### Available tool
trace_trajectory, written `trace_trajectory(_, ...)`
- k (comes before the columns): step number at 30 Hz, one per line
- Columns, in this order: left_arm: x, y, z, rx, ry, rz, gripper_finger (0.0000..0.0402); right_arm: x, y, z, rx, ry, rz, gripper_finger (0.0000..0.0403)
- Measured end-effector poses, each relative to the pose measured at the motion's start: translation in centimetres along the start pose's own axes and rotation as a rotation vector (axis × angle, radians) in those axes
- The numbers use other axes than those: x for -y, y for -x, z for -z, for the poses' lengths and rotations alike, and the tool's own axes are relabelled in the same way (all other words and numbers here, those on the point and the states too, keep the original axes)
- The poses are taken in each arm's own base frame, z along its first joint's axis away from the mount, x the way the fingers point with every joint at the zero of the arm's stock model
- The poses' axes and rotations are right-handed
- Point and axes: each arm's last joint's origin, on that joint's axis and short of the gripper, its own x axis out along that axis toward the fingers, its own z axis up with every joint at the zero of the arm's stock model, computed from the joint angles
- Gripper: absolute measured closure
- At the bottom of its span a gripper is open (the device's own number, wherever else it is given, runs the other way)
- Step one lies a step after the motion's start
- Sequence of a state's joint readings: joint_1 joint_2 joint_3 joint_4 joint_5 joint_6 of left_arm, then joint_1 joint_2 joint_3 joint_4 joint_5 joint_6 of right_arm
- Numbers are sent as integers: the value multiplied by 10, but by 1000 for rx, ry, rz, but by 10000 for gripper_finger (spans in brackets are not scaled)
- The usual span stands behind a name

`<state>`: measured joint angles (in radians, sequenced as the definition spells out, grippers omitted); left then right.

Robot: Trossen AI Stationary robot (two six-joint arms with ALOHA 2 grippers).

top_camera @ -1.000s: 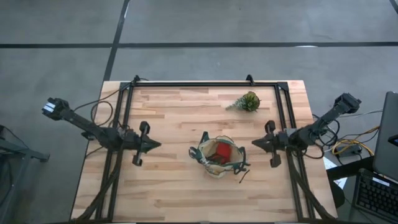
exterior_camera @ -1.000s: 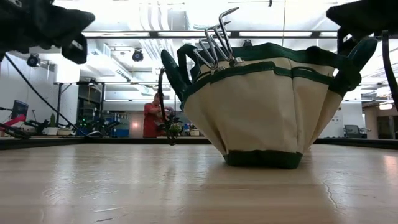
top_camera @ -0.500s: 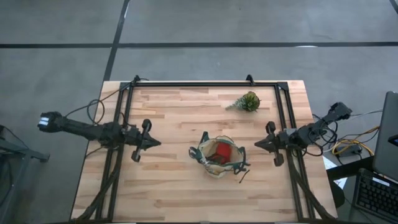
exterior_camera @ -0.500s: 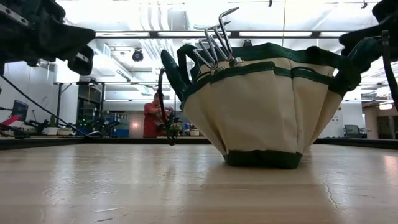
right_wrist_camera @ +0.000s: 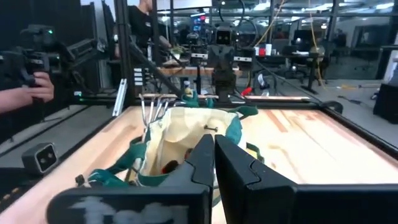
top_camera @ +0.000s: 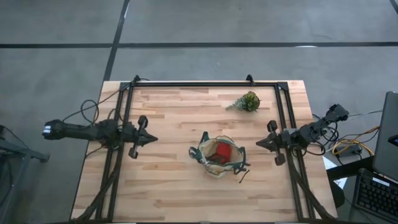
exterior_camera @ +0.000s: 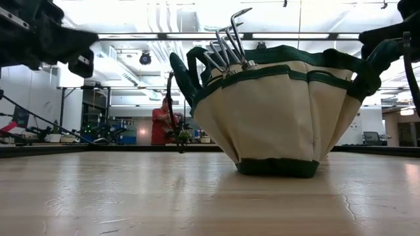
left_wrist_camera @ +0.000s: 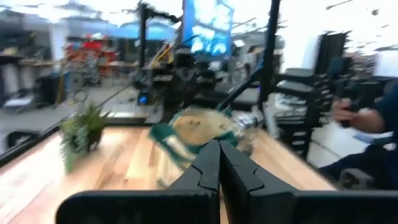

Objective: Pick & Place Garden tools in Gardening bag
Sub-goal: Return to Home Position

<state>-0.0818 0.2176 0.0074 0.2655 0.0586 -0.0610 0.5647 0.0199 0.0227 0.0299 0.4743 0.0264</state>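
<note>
Gardening bag (exterior_camera: 275, 124), tan with green trim, holds a rake (exterior_camera: 230, 39) and red piece (top_camera: 222, 150); left gripper (left_wrist_camera: 219, 148), right gripper (right_wrist_camera: 213, 142) pressed together.

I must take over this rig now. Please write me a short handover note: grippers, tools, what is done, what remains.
Left gripper: fingers shut, empty, over the left side of the wooden table. Right gripper: fingers shut, empty, at the right side.
Round beige fabric bag with green trim stands mid-table; metal rake tines stick out of it, a red piece lies inside.
Done: no tool shows outside the bag.
Left: send both arms home.
</note>
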Motion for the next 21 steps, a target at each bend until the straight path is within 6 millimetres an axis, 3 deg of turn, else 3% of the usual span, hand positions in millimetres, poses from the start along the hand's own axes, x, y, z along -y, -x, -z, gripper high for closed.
trace_trajectory(8,-2,0,2,-19,31,-76,394,2,-1,1,-5,-25,89,394)
trace_trajectory(15,-3,1,10,-97,-111,-88,391,2,-1,1,-11,61,88,394)
trace_trajectory(21,-3,1,13,-133,-106,-88,390,2,-1,1,-12,48,88,394)
